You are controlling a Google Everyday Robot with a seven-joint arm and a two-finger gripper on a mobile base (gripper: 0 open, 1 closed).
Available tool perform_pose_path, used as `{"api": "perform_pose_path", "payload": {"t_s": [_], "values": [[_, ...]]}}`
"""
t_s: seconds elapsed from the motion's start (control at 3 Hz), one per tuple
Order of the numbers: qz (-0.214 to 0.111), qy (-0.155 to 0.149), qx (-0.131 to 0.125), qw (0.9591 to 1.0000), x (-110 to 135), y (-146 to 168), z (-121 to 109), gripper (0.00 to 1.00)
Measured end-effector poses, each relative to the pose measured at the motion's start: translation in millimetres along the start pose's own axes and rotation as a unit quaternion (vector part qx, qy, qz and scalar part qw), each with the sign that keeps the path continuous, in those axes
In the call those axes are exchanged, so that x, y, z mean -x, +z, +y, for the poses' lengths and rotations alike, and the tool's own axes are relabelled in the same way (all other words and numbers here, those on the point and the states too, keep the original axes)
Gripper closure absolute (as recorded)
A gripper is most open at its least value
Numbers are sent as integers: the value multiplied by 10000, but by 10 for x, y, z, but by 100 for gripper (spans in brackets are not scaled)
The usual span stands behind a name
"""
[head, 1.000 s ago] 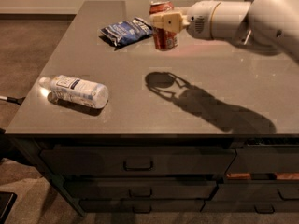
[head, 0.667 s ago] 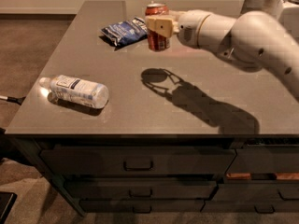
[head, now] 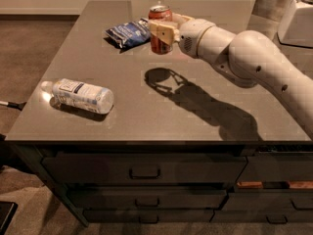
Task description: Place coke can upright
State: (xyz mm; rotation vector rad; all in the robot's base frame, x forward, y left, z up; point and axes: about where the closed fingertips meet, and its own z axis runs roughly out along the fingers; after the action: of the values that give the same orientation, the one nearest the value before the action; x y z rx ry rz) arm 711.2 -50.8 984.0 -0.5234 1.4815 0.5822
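The red coke can [head: 159, 14] stands upright in my gripper [head: 168, 28], near the far middle of the grey table [head: 132, 126]. My gripper is shut on the can, with one cream finger [head: 162, 32] across its front and the other behind it. The white arm reaches in from the right. The can's shadow [head: 164, 80] falls on the tabletop well in front of it, so the can hangs above the surface. Its middle is partly hidden by the finger.
A dark blue snack bag [head: 128, 32] lies just left of the can. A clear water bottle [head: 80, 95] lies on its side near the front left edge. A white appliance [head: 299, 13] stands at the far right. Drawers [head: 144, 170] run below the front edge.
My arm has carried the can to the left and slightly farther back, closer to the snack bag. Its shadow has moved left with it. The bottle and bag have not moved.
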Motion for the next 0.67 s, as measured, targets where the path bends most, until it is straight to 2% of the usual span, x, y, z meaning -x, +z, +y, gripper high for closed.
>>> {"api": "perform_pose_path", "payload": {"t_s": [0.67], "values": [[-134,-104,-38,9998,-259,137,-77,100]]}}
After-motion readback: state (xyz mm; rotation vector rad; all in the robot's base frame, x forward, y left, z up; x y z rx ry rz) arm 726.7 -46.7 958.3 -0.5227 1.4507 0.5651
